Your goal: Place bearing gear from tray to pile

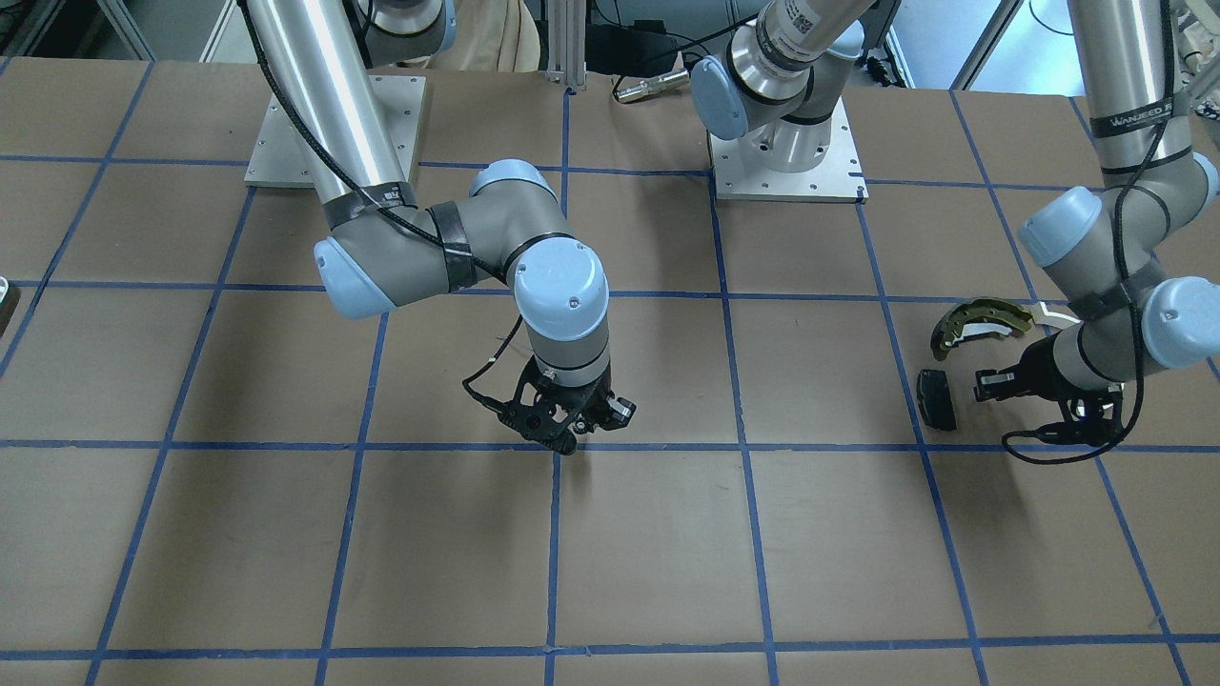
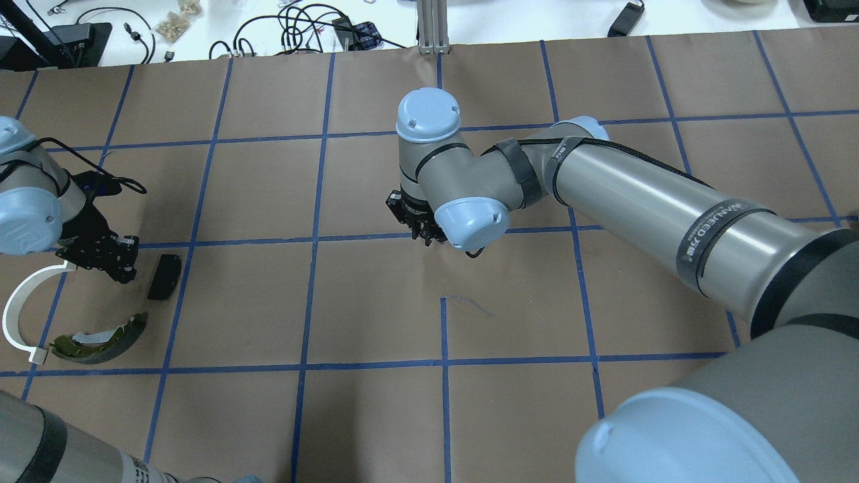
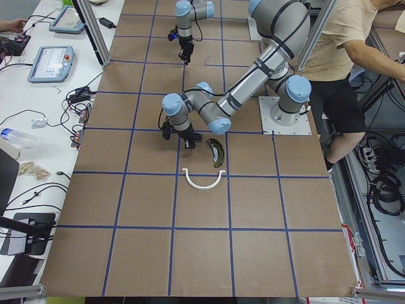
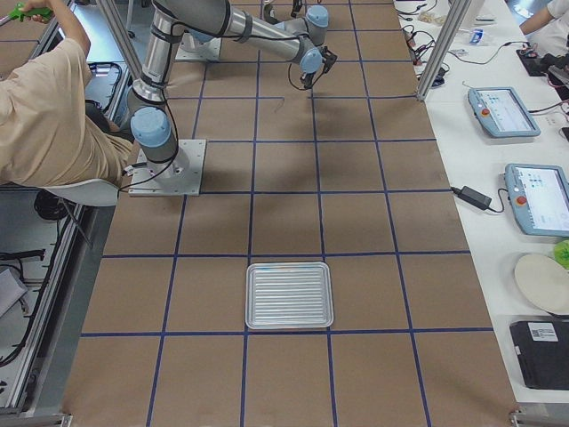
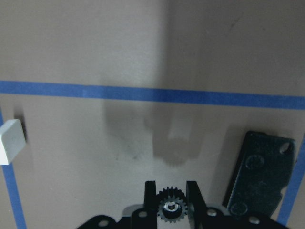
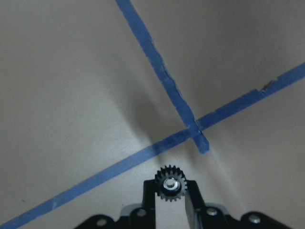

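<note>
1. My left claw (image 5: 171, 188) is clenched on a small black gear (image 5: 170, 207), one finger on each side and the bore facing the wrist camera. Its shadow (image 5: 174, 143) falls on the table (image 5: 95, 43) at 12 o'clock, so I judge the gear hangs off the surface.
2. In the left wrist view, the pad (image 5: 259, 176) lies at 3 o'clock from that gear. It is just beside the gear, and its long axis runs roughly from 1 to 7 o'clock. The white end of the arc (image 5: 10, 140) sits at 9 o'clock, farther off.
3. In the overhead view, the shoe (image 2: 100, 339) lies at 6 o'clock from my left claw, and the arc curls round at 7 to 8 o'clock. The pile half rings this claw. I judge the coming move to be a short lowering and a release into the gap between pad and arc.
4. My right claw (image 6: 170, 182) is clenched on a second gear (image 6: 170, 188) over a crossing of blue tape (image 6: 157, 81). In the overhead view the pile lies at 9 o'clock from it, well apart, so my left arm is the nearer one.
5. Only the wrist views show the gears clearly. The overhead and front views give the claws as dark shapes with the grip hard to see. Only the right-side view shows the whole tray (image 4: 289, 266), which is well apart from both claws.
</note>
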Available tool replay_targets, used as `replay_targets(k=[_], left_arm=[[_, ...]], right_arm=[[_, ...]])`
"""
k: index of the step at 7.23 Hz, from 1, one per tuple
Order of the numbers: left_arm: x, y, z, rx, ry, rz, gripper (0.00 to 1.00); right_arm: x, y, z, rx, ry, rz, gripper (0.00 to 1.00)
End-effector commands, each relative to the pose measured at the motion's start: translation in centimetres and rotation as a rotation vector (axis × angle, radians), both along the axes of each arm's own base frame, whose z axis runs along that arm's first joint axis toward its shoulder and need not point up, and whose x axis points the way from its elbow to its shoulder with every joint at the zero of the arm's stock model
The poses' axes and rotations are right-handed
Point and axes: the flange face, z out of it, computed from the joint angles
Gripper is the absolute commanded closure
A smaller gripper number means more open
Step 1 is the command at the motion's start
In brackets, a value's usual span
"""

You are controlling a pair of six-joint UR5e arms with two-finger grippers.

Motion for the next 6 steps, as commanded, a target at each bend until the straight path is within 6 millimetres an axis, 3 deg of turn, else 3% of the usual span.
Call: replay_targets(k=[1, 2, 3, 4, 5, 6], left_arm=[[-0.1, 0.0, -0.1, -0.002, 0.004, 0.0, 0.05], [-0.1, 0.2, 0.4, -0.003, 0.002, 0.01, 0.0], [-0.3, 0.2, 0.5, -0.001, -0.006, 0.004, 0.0], [-0.9, -0.6, 1.3, -0.039, 0.021, 0.029, 0.0], [-0.7, -2.4, 3.8, -0.114, 0.042, 0.061, 0.0], [-2.9, -4.4, 6.4, -0.116, 0.044, 0.023, 0.0]], right_arm=[[0.2, -0.3, 0.1, -0.024, 0.004, 0.038, 0.0], [-1.0, -1.5, 1.4, -0.043, -0.001, 0.031, 0.0], [-2.9, -3.3, 4.3, -0.085, -0.015, 0.039, 0.0], [-6.8, -4.8, 7.8, -0.111, -0.011, 0.089, 0.0], [-11.4, -4.2, 12.8, -0.095, 0.027, 0.152, 0.0], [-16.5, -3.6, 17.1, -0.077, 0.051, 0.224, 0.0]])
